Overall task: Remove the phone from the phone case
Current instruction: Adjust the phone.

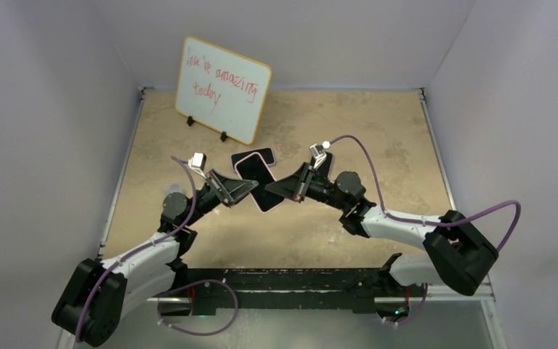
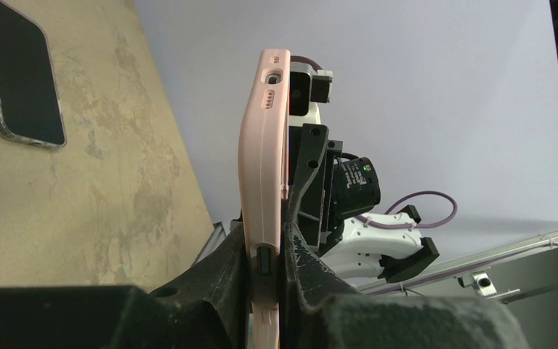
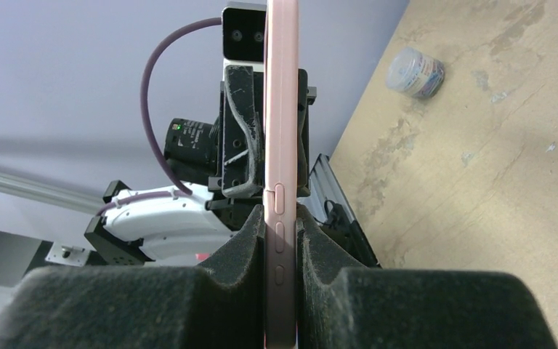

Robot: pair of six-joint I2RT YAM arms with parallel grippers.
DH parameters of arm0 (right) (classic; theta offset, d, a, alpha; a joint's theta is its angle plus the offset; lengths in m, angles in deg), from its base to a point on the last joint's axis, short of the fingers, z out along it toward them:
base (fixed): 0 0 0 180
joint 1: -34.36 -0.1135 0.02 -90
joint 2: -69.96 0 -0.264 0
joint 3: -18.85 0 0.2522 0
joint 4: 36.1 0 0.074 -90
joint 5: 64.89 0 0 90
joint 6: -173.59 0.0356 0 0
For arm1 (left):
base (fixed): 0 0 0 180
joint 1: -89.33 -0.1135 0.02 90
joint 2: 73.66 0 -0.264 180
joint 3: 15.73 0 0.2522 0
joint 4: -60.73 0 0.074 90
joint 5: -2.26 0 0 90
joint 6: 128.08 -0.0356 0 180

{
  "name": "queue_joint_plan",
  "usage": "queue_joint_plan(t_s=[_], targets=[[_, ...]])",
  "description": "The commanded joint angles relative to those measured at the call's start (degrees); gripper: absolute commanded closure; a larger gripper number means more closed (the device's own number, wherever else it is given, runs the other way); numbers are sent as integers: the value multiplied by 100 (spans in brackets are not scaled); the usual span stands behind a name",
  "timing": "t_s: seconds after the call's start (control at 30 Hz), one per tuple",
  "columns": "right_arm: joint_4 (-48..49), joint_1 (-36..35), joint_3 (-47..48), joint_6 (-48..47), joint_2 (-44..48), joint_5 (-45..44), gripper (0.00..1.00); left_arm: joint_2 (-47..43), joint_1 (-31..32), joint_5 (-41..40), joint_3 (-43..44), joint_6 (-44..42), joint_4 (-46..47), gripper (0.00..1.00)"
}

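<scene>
so both arms meet over the middle of the table [image 1: 378, 145] and they've got the pink phone case [image 2: 261, 167] pinched between them, up in the air. the left gripper [image 2: 265, 251] is clamped on the case's edge from the 9 o'clock side, and the right gripper [image 3: 281, 240] is squeezed tight on the opposite edge from 3 o'clock. in both wrist views the foam pads press right up against the pink sides, with the side buttons sitting between the right one's pads

the phone [image 1: 265, 187] looks like it's still seated inside the case; from above you can see its dark screen with the pink rim all round it, tilted a bit

a second phone [image 2: 22, 73] in a clear-looking case lies flat on the table, screen up, just past the held one at about 12 o'clock. a whiteboard [image 1: 221, 89] with red scribble stands propped at roughly 11 o'clock near the back wall. there's also a small clear jar with a lid on the table, best seen from the right wrist
</scene>
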Motion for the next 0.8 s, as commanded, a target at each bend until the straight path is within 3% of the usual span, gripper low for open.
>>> queue_joint_plan(t_s=[0.0,0.1,0.27,0.33,0.53,0.77], targets=[[615,-6,182,51,93,-96,100,4,40,-127,36,-62,312,92],[484,-6,175,-6,156,-108,95,-8,41,-172,18,5,313,100],[283,8,34,-31,419,-168,63,-62,32,-312,-53,160,291,100],[136,48,-21,-92,583,-198,56,-70,32,-373,-77,213,296,100],[-462,224,-175,-348,1191,-179,49,-66,-3,-491,-46,266,226,100],[-1158,487,-648,-651,2180,-170,48,-44,-81,-491,67,278,221,100]])
